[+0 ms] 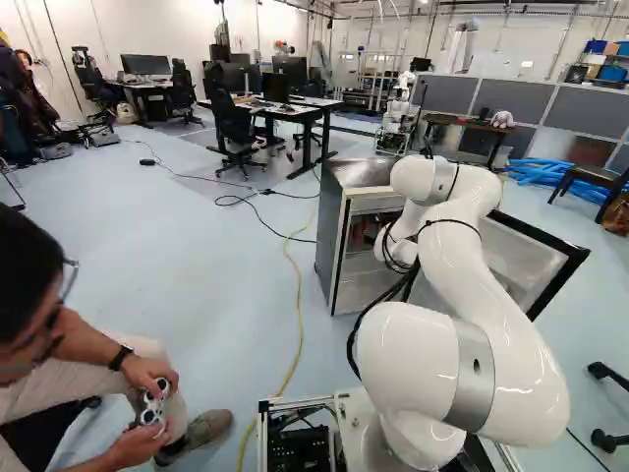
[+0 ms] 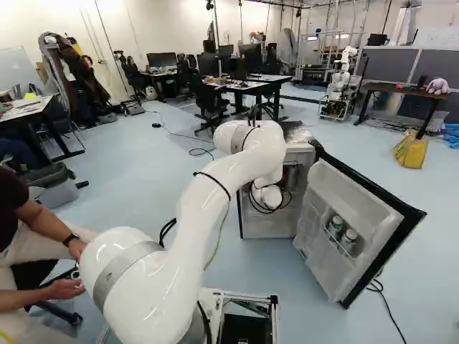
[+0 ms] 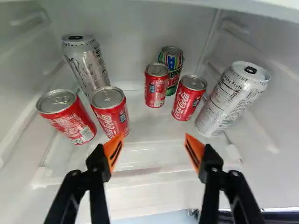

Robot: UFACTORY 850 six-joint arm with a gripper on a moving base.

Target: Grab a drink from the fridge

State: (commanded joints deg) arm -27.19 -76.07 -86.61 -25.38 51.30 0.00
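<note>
Inside the fridge [image 1: 330, 231], seven cans [image 3: 156, 88]

Office chairs [image 1: 234, 125] and desks [image 1: 316, 102], apparently with monitors [image 1: 145, 65], stand on blue floor [image 1: 187, 256].

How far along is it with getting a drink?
Already done: the door of the fridge stands open, and the arm reaches inside. In hand: the approach, it seems; the gripper is open and faces seven cans, holding none. Left: closing on one can, lifting it and bringing it out, since all seven stand in the fridge.
</note>
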